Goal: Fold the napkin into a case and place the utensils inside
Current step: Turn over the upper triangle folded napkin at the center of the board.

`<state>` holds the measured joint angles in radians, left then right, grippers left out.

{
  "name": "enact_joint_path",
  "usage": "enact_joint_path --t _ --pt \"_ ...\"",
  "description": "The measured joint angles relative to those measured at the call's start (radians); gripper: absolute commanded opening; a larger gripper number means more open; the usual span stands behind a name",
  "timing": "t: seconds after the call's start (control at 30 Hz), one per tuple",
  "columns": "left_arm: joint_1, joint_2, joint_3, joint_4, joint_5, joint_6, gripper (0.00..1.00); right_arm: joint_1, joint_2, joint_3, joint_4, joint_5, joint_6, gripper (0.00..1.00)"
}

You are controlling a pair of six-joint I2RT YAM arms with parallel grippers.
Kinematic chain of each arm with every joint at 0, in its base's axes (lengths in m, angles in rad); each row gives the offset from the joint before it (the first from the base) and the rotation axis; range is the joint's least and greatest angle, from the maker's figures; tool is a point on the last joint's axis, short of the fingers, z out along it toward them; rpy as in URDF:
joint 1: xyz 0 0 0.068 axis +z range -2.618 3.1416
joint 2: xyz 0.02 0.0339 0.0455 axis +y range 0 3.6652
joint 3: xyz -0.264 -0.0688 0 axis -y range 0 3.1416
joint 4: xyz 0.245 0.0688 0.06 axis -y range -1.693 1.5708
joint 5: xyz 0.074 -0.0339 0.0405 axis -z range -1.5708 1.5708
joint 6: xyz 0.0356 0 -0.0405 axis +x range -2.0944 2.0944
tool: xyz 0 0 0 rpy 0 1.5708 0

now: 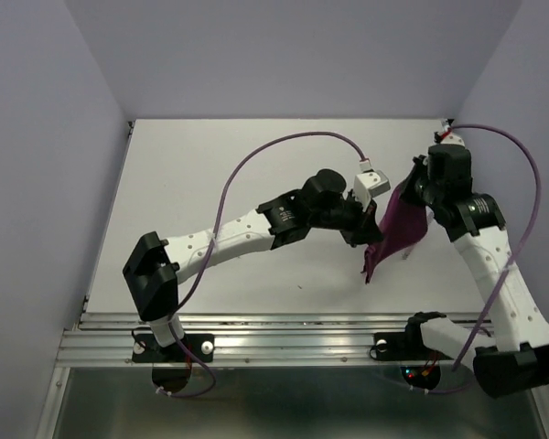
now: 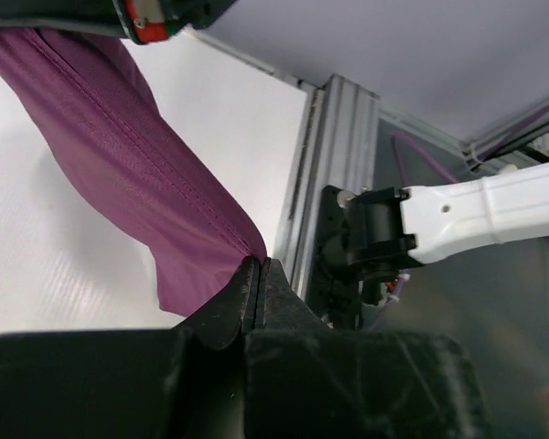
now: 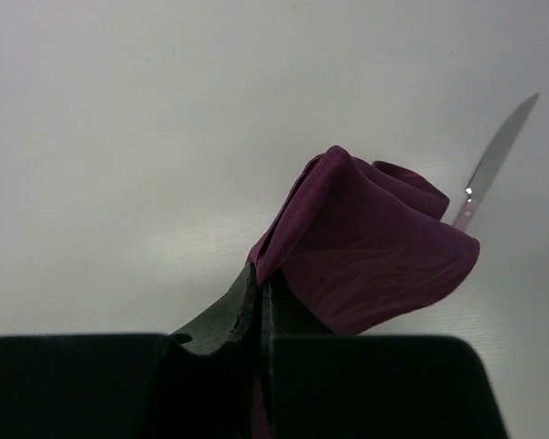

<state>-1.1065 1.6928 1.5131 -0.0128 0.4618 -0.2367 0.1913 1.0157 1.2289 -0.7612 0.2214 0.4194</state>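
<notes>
Napkin point(image 1: 398, 229) held up over right side of desk point(image 1: 210, 165), long axis near-left to far-right. Left end effector point(image 2: 256, 279) clamped on near end, right end effector point(image 3: 261, 283) on far end. Knife point(image 3: 496, 157) lies just beyond, nearer right arm.

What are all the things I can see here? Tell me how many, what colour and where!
napkin: one, dark purple-red, held up over the table's right side
knife: one, shiny blade and pale pink handle, on the table beyond the napkin, partly hidden
table: one, white, under everything
walls: three, pale lilac, behind and beside the table
rail: one, silver, along the table's near edge
cables: two, purple, one looping from each arm
arms: two, white and black, reaching in from the near edge
left gripper: one, black, shut on the napkin's edge
right gripper: one, black, shut on the napkin
</notes>
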Motion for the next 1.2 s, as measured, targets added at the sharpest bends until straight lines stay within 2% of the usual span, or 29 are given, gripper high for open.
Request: enact_joint_path --t 0.13,0.3,0.43,0.53,0.7,0.83,1.2 --pt "0.074 -0.002 -0.118 0.098 0.020 -0.017 0.00 0.000 0.224 0.037 0.041 -0.116 -0.013 0.01" --pt "0.282 0.006 -0.327 0.229 0.063 -0.060 0.00 0.020 0.625 0.146 0.155 -0.274 0.003 0.01" --pt "0.400 0.051 -0.355 0.261 0.080 -0.069 0.00 0.063 0.901 0.316 0.227 -0.367 0.018 0.01" --pt "0.452 0.085 -0.356 0.274 0.089 -0.071 0.00 0.095 1.032 0.440 0.246 -0.396 0.019 0.01" --pt "0.522 0.118 -0.362 0.316 0.103 -0.084 0.00 0.122 1.160 0.620 0.250 -0.425 0.021 0.01" --pt "0.552 0.137 -0.362 0.343 0.114 -0.092 0.00 0.125 1.215 0.686 0.252 -0.439 0.029 0.01" --pt "0.577 0.157 -0.484 0.453 0.117 -0.153 0.00 0.151 1.272 0.711 0.239 -0.461 0.024 0.01"
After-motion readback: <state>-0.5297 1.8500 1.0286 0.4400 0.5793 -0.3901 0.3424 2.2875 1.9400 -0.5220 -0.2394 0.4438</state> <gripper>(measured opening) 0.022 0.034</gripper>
